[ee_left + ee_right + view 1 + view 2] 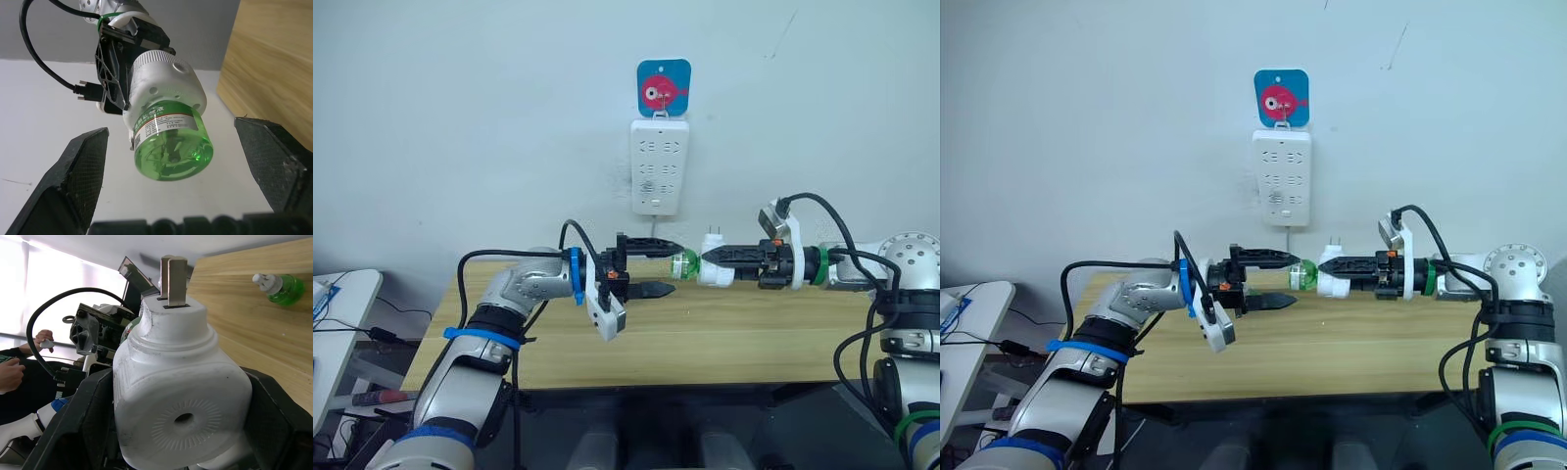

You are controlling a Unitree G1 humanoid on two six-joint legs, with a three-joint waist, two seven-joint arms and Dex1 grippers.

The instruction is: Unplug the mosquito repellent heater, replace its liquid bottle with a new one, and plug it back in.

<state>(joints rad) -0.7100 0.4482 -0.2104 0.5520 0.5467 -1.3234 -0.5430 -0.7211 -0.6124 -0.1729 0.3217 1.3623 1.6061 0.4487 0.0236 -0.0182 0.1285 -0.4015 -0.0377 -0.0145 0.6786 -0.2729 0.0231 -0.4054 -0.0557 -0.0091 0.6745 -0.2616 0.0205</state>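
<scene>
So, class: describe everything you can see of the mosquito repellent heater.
The mosquito repellent heater is a small white rounded plastic body with two metal plug prongs, unplugged and held level above the wooden table. The right gripper is clamped on it. A green liquid bottle is still in its socket, lying between the open fingers of the left gripper.

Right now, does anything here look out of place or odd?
One thing: a spare green bottle is on the wooden table. The heater is unplugged, held in the right gripper.
</scene>
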